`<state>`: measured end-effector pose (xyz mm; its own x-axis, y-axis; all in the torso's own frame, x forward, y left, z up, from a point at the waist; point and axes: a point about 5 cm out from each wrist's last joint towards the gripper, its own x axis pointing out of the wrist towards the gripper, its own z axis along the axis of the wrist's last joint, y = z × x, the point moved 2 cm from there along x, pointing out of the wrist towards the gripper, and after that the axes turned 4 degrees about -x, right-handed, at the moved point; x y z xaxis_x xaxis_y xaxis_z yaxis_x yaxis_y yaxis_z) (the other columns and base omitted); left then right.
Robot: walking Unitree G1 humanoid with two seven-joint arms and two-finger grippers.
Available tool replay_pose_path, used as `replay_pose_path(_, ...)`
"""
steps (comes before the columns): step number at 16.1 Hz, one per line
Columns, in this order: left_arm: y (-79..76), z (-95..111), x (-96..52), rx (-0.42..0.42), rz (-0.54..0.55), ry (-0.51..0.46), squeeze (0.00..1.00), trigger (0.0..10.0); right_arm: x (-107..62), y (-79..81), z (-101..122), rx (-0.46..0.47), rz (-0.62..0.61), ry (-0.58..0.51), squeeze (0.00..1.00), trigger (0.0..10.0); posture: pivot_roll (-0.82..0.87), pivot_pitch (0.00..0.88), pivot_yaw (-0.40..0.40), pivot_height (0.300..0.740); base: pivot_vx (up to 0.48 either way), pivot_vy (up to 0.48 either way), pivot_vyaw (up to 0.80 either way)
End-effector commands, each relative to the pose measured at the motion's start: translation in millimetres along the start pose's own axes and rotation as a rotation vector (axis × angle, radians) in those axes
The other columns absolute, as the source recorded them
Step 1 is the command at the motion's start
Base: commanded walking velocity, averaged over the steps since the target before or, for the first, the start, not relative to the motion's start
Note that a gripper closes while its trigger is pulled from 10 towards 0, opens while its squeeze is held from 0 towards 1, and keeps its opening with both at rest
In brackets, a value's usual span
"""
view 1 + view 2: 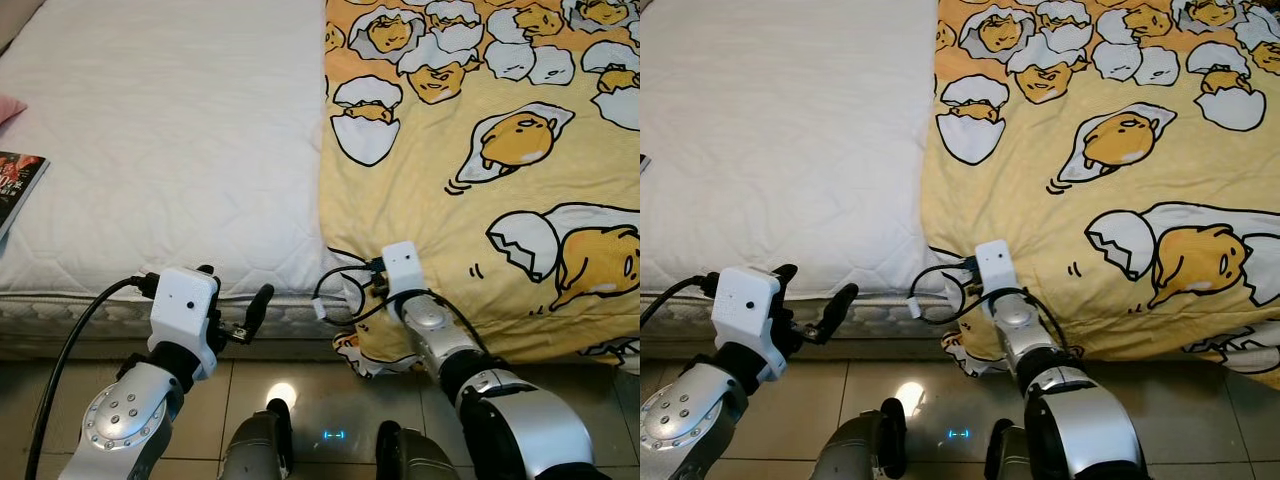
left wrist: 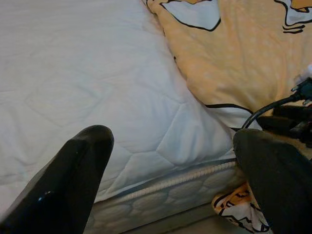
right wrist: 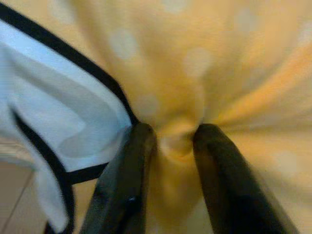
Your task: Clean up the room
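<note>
A: Yellow blanket (image 1: 480,190) with the egg print covers the right half of the bed and hangs over the front edge. The white quilted mattress (image 1: 170,150) is bare on the left half.

B: Right gripper (image 3: 176,144)?

A: At the blanket's lower left corner, by the mattress edge. Wrist cam shows both black fingers (image 3: 124,180) pinched on a bunched fold of yellow cloth. Closed on it, fabric puckered between the tips.

B: Left?

A: Left gripper (image 1: 232,318) sits just off the mattress front edge, fingers spread, nothing held. It's near the blanket corner, not touching it.

B: Risks?

A: My read: the pinch is small, just one fold. A hard tug could let the cloth slip out. Also a cable loop (image 1: 335,295) at the right wrist lies right on the blanket hem, so it could snag the fabric while pulling. Pulling one corner only would likely skew the blanket rather than spread it.

B: Other clutter?

A: A magazine (image 1: 15,185) on the bed's far left edge.
</note>
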<state>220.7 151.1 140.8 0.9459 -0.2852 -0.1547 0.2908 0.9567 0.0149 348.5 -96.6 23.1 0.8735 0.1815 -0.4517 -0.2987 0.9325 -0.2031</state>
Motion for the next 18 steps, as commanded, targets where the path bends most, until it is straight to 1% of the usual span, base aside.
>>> replay_pose_path(1,0.1,-5,0.8,-0.007,0.004,0.023,0.0,10.0,-0.6,19.5,-1,0.01,0.074,-0.003,0.09,0.0,0.26,0.256,0.057,0.74,0.0,0.0,0.0)
replay_pose_path(2,0.3,-5,1.3,-0.008,0.003,0.022,0.0,10.0,-1.0,23.4,-1,0.011,0.09,-0.006,0.1,0.0,0.26,0.253,0.055,0.74,0.0,0.0,0.0)
replay_pose_path(4,-1.4,-4,3.7,-0.014,0.001,0.017,0.0,10.0,-6.8,49.9,-13,0.008,0.182,-0.008,0.15,0.0,0.25,0.248,0.054,0.74,0.0,0.0,0.0)
replay_pose_path(5,-1.7,-5,4.5,-0.015,0.0,0.017,0.0,10.0,-9.1,56.1,-17,0.013,0.2,-0.006,0.17,0.0,0.24,0.247,0.055,0.74,0.0,0.0,0.0)
replay_pose_path(6,-1.8,-5,4.9,-0.016,-0.001,0.016,0.0,10.0,-10.0,58.7,-19,0.015,0.208,-0.005,0.17,0.0,0.24,0.247,0.056,0.74,0.0,0.0,0.0)
replay_pose_path(7,-1.7,-5,5.5,-0.016,-0.001,0.016,0.0,10.0,-11.5,61.9,-22,0.013,0.214,-0.005,0.2,0.0,0.24,0.247,0.057,0.74,0.0,0.0,0.0)
replay_pose_path(8,-1.3,-4,6.6,-0.016,-0.003,0.015,0.0,10.0,-12.5,61.9,-24,-0.03,0.185,-0.017,0.19,0.0,0.24,0.245,0.058,0.74,0.0,0.0,0.0)
replay_pose_path(9,-1.6,-3,7.2,-0.019,-0.006,0.008,0.0,10.0,-10.1,45.3,-10,-0.193,0.044,-0.107,0.15,0.0,0.24,0.243,0.058,0.74,0.0,0.0,0.0)
replay_pose_path(10,-2.1,-3,7.7,-0.022,-0.009,0.001,0.0,10.0,-8.9,33.2,4,-0.304,-0.046,-0.184,0.2,6.2,0.23,0.241,0.059,0.74,0.0,0.0,0.0)
replay_pose_path(11,-4.5,-3,7.9,-0.011,-0.024,-0.005,0.0,10.0,-7.4,18.4,15,-0.283,-0.114,-0.218,1.0,10.0,0.23,0.239,0.058,0.74,0.0,0.0,0.0)
replay_pose_path(12,-5.7,-3,8.1,-0.005,-0.03,-0.007,0.0,10.0,-6.8,12.3,19,-0.279,-0.134,-0.23,1.0,10.0,0.23,0.237,0.059,0.74,0.0,0.0,0.0)
replay_pose_path(13,-7.2,-3,8.9,-0.002,-0.037,-0.01,0.0,10.0,-6.0,-4.9,28,-0.235,-0.195,-0.245,1.0,10.0,0.23,0.229,0.055,0.74,0.0,0.0,0.0)
replay_pose_path(14,-7.2,-3,10.9,-0.003,-0.038,-0.013,0.0,10.0,-5.7,-23.7,34,-0.162,-0.252,-0.248,1.0,10.0,0.22,0.224,0.055,0.74,0.0,0.0,0.0)
replay_pose_path(15,-7.5,-2,12.5,-0.003,-0.04,-0.017,0.0,10.0,-5.8,-33.7,37,-0.146,-0.282,-0.249,1.0,10.0,0.22,0.224,0.055,0.74,0.0,0.0,0.0)
replay_pose_path(16,-8.4,-2,13.1,0.001,-0.046,-0.02,0.0,10.0,-5.5,-40.5,41,-0.101,-0.287,-0.256,1.0,10.0,0.22,0.223,0.055,0.74,0.0,0.0,0.0)
replay_pose_path(17,-8.7,-2,13.1,0.003,-0.048,-0.021,0.0,10.0,-5.4,-42.1,42,-0.08,-0.286,-0.259,1.0,10.0,0.22,0.223,0.055,0.74,0.0,0.0,0.0)
replay_pose_path(18,-8.8,-2,12.6,0.005,-0.048,-0.021,0.0,10.0,-4.6,-43.4,46,-0.016,-0.274,-0.264,1.0,10.0,0.22,0.223,0.054,0.74,0.0,0.0,0.0)
